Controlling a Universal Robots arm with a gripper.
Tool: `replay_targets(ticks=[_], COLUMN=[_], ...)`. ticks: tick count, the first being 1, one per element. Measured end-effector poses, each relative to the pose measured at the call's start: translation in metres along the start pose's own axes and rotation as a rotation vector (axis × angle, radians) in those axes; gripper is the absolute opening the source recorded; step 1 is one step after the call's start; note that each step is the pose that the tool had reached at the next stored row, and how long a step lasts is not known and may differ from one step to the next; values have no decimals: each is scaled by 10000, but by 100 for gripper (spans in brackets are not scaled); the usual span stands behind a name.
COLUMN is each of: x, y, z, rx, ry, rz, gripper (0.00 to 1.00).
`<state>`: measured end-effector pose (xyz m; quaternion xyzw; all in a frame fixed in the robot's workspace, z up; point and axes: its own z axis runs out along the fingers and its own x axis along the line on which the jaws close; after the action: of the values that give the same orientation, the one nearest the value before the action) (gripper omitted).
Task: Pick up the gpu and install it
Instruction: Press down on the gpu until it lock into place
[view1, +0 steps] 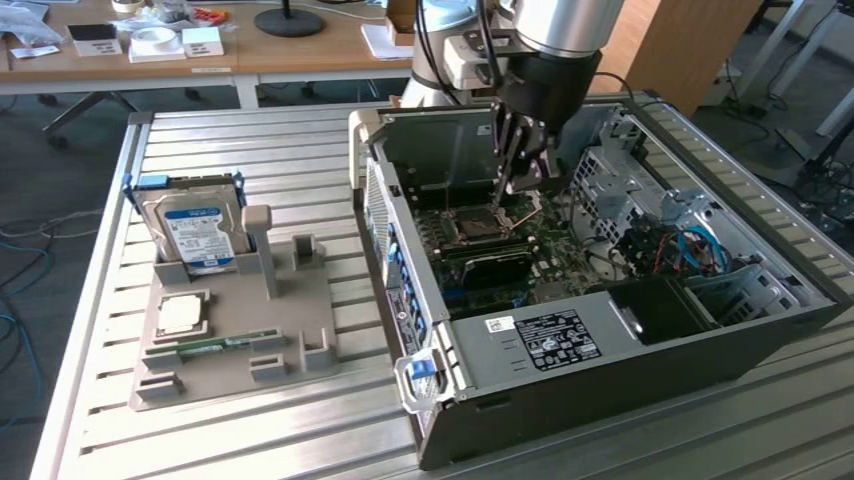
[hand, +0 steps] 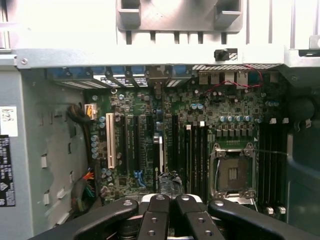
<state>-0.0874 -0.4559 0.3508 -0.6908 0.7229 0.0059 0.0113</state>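
My gripper (view1: 518, 190) hangs inside the open PC case (view1: 601, 370), upper middle of the exterior view, tips just above the CPU socket (view1: 474, 225). In the wrist view the fingers (hand: 159, 215) lie pressed together with nothing visible between them, so I'm carrying nothing.

The gpu (view1: 487, 265) reads as the dark card standing on edge on the motherboard (view1: 547, 250), centre of the exterior frame, just below the socket. The wrist view shows it edge-on (hand: 160, 150) among the expansion slots, beside the socket (hand: 232, 175). I judge it sits upright because it's in a slot. I can't tell if it's fully seated.

The case lies on its side, open face up, probably so I can come straight down on the slots.

At the exterior view's left, the grey parts holder (view1: 307, 300) keeps the hard drive (view1: 194, 230) upright in a slot. The CPU chip (view1: 180, 315) lies flat and the RAM stick (view1: 214, 345) stands on its long edge in a slot. Its upright posts (view1: 260, 250) hold nothing, which fits the card being off the holder.
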Motion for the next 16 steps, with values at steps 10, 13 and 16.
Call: replay_targets(ticks=[10, 13, 16], x=[-18, -18, -17], y=[1, 1, 1], z=[50, 68, 113], rx=[-2, -1, -2], ry=[-32, -34, -33], rz=[-1, -1, -1], gripper=[11, 11, 11])
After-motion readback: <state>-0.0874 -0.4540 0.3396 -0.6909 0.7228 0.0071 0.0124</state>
